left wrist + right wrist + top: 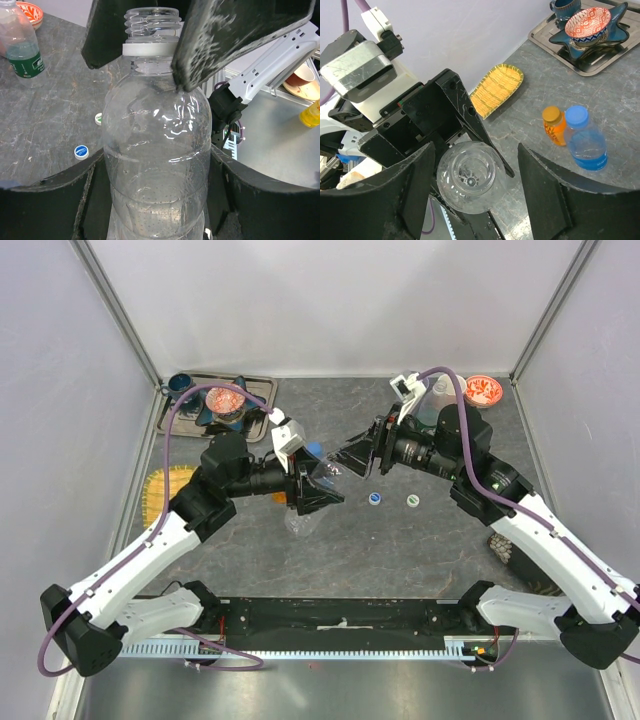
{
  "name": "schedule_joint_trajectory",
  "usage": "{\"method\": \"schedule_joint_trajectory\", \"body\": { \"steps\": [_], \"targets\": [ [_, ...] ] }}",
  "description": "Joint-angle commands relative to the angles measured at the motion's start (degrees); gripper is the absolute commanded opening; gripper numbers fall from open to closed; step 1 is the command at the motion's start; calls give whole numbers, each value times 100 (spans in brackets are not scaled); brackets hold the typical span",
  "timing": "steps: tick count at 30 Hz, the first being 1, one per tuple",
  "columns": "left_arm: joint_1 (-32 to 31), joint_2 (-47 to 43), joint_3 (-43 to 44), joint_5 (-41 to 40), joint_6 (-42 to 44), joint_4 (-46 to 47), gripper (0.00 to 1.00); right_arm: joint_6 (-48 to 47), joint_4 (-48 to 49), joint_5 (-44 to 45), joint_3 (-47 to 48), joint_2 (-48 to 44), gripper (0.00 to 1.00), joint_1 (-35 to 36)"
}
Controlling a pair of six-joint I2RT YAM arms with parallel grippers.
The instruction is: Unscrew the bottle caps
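My left gripper [318,490] [157,172] is shut on a clear bottle [155,140] [300,522], gripping its body and tilting it up off the table. The bottle's neck is bare, with its threads showing and no cap on it. My right gripper [352,457] [475,155] is open and empty, its fingers [225,35] standing on either side of the bottle's open mouth [470,176]. An orange bottle [552,125] and a blue-tinted bottle [585,142] [313,450] stand capped behind. A second clear bottle with a green label [22,50] [438,395] stands at the back right.
A blue cap [374,498] [81,151] and a green cap [411,501] [98,118] lie loose on the table. A metal tray [255,385] with dishes is at the back left. A yellow woven dish [160,490] is at the left and a red bowl [483,390] at the back right.
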Motion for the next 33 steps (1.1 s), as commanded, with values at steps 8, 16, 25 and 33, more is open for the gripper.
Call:
{"method": "schedule_joint_trajectory", "body": {
  "steps": [8, 16, 25, 33],
  "targets": [
    [-16, 14, 308, -110, -28, 533, 45, -20, 118, -168, -164, 76, 59, 60],
    [-25, -29, 281, -565, -28, 429, 68, -64, 110, -90, -164, -29, 9, 51],
    [-16, -328, 430, -2338, -46, -686, 99, -372, -338, 1487, 336, -187, 0, 51],
    [-16, -1381, 229, -3872, -72, -1031, 99, -925, -673, 5172, 706, -100, 0, 60]
  ]
}}
